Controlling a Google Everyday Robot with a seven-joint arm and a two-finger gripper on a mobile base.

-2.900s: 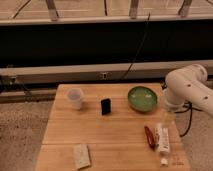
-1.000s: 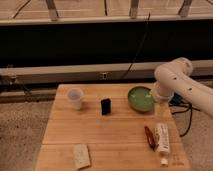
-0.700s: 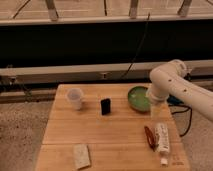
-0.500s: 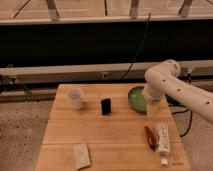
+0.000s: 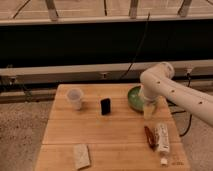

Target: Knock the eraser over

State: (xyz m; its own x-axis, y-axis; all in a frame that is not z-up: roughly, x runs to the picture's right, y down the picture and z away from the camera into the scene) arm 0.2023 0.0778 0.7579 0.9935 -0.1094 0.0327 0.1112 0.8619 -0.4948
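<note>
Black and upright, the eraser [image 5: 105, 106] stands near the middle of the wooden tabletop [image 5: 60, 132], between the clear cup [image 5: 74, 98] and the green bowl [image 5: 133, 96]. The end effector [image 5: 149, 108] hangs at the bowl's right edge, well apart from the eraser; whether it is wide or narrow cannot be told. A good push probably passes the bowl, meets the eraser's upper half sideways, and stops before the cup.

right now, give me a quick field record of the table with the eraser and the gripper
eraser: black block, upright, mid-table, not yet knocked over
cup: upright, left of the eraser, apart from it
green bowl: right of the eraser
gripper: at the green bowl's right side, clear of the eraser
pad: flat, front left
tube: lying front right
</note>
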